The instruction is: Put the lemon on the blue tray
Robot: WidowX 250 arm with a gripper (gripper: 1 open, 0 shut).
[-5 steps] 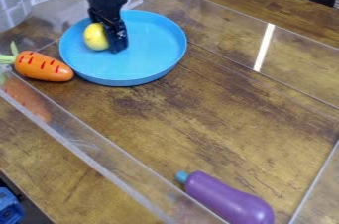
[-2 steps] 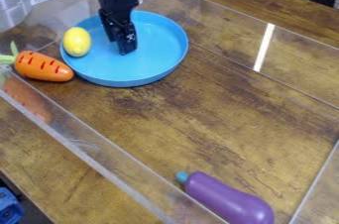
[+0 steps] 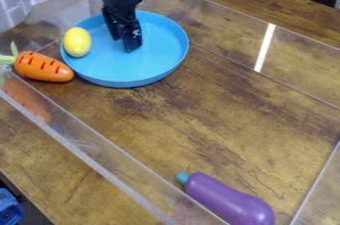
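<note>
The yellow lemon [image 3: 78, 41] lies at the left rim of the round blue tray [image 3: 149, 62], free of the gripper. Whether it rests fully inside the rim I cannot tell. My gripper [image 3: 129, 40] hangs from the black arm over the tray's upper middle, a short way right of the lemon and not touching it. Its dark fingers point down at the tray floor, slightly apart, with nothing between them.
An orange carrot [image 3: 40, 66] with a green top lies just left of the tray. A purple eggplant [image 3: 229, 199] sits at the front right. Clear plastic walls [image 3: 80, 144] fence the wooden table area.
The lemon has moved left from beside the gripper's fingers to the tray's left rim. The gripper has shifted slightly right and up, away from it.
</note>
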